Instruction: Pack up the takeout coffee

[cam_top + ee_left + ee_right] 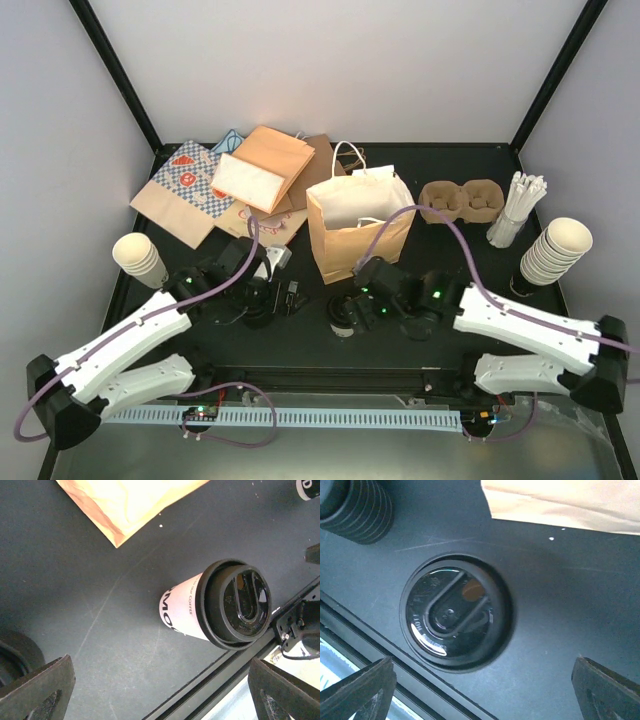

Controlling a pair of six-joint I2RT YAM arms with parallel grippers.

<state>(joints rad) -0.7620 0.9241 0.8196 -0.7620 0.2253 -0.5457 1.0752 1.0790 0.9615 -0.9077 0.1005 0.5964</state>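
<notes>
Capping cream paper cup [181, 609] | glossy round black plastic lid [239, 605]

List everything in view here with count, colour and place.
lidded cup: one, cream with black lid, upright, front centre
carrier: one, brown pulp, back right, wells empty
upright bag: one, kraft with handles, centre, open
flat bags: several, kraft plus one blue-red checked, piled back left
cup stacks: two, cream, lidless, far left and far right
lid stack: one, black, left of the lidded cup
stick bundle: one, white, standing right of the carrier
table: one, black, under everything
left hand: one, black, open, beside the lidded cup
right hand: one, black, open, over the lidded cup
</notes>
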